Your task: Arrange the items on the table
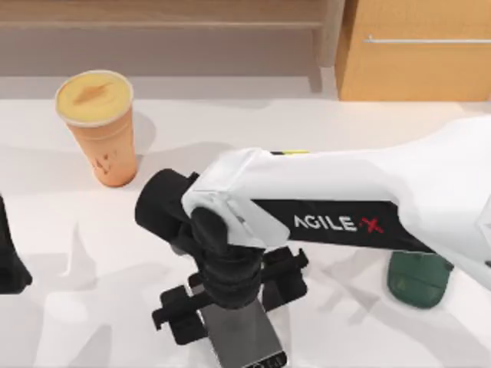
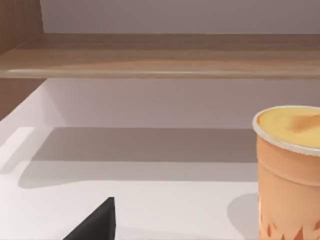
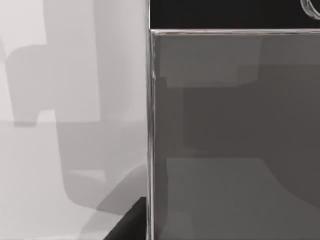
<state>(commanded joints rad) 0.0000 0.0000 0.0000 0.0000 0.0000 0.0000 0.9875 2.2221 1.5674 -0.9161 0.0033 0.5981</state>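
The smartphone (image 1: 247,341), grey-screened with a silver edge, is at the front middle of the white table (image 1: 345,337). My right arm reaches across from the right, and my right gripper (image 1: 230,303) sits directly over the phone's far end. In the right wrist view the phone (image 3: 235,140) is very close, and one dark fingertip (image 3: 131,225) presses against its silver edge. The orange cup (image 1: 98,126) with a pale yellow top stands upright at the back left, seen also as the cup (image 2: 290,170) in the left wrist view. My left gripper (image 1: 11,261) is parked at the left edge.
A dark green phone stand (image 1: 418,277) lies at the right, partly under my right arm. A thin yellow sliver of a pad (image 1: 290,152) peeks out behind that arm. A wooden cabinet (image 1: 414,50) with a metal handle and a shelf (image 1: 161,23) run along the back.
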